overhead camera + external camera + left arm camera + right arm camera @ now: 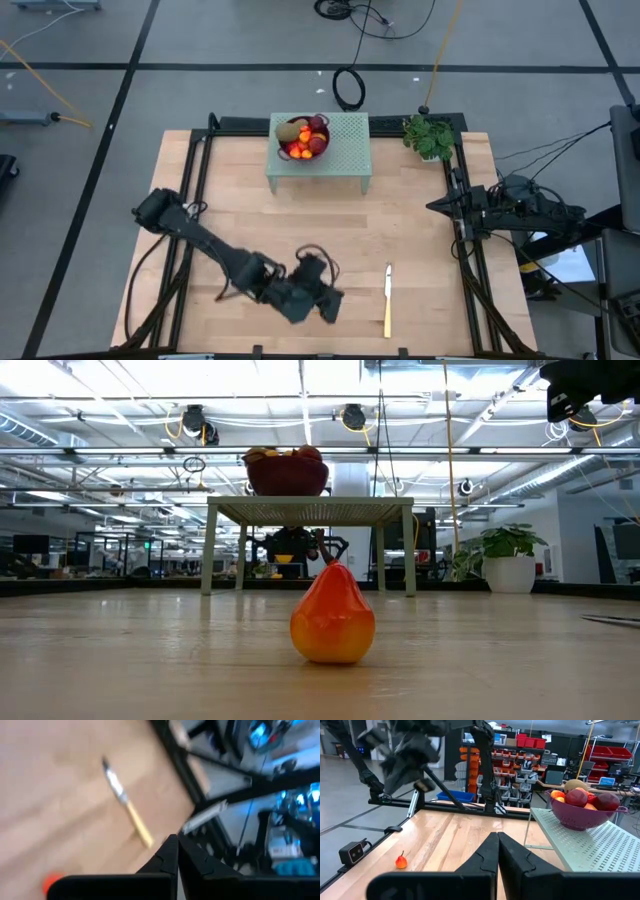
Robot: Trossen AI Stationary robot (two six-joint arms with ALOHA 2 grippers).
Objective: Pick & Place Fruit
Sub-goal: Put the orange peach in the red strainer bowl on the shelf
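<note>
An elongated red-orange fruit [333,624] stands upright on its base on the wooden table, near the near edge. It shows small in the right wrist view [401,862] and as an orange patch in the left wrist view [52,881]. In the high view my left arm hides it. My left gripper [177,839] is shut and hovers above that fruit, clear of it [312,292]. More fruit [304,138] lies in the purple bowl [580,817] on a green perforated stand [345,150]. My right gripper [497,836] is shut and waits at the table's right edge [437,205].
A yellow-handled knife [388,300] lies flat near the table's near edge, right of my left gripper, and also shows in the left wrist view [127,807]. A potted plant [430,136] stands at the far right corner. Bare wood lies between the stand and the near edge.
</note>
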